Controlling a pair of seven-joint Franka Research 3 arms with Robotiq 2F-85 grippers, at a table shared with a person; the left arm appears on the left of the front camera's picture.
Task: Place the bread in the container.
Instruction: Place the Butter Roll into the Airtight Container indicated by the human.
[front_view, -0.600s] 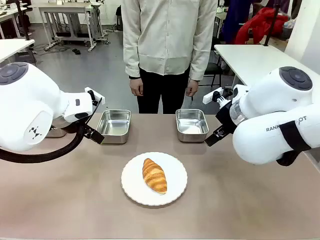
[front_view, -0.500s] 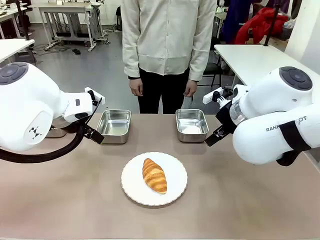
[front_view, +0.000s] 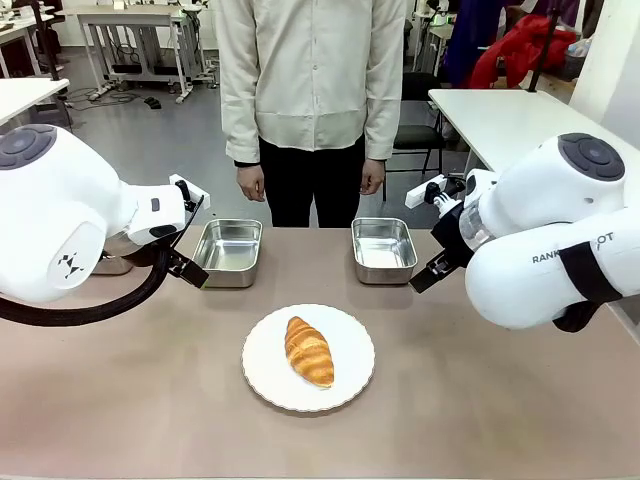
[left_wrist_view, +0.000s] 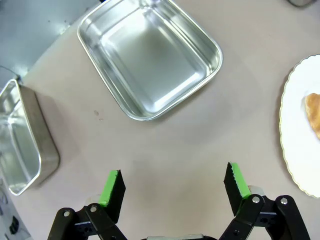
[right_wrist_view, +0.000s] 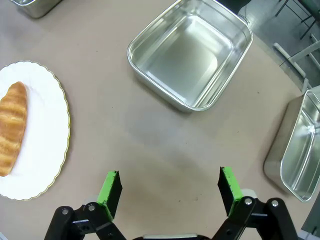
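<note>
Here, in the front view, the bread (front_view: 309, 351) lies on the white plate (front_view: 262, 372), its long side running from 11 to 5 o'clock. The left pan (front_view: 229, 250) sits at 11 o'clock from it, the right pan (front_view: 384, 248) at 1 o'clock. In the left wrist view, the left gripper (left_wrist_view: 173, 187) is wide apart and empty; a bit of bread peeks in at 3 o'clock. In the right wrist view, the right gripper (right_wrist_view: 170, 192) is apart and empty too; far more bread shows at 9 o'clock. Neither gripper looks clearly nearer.
</note>
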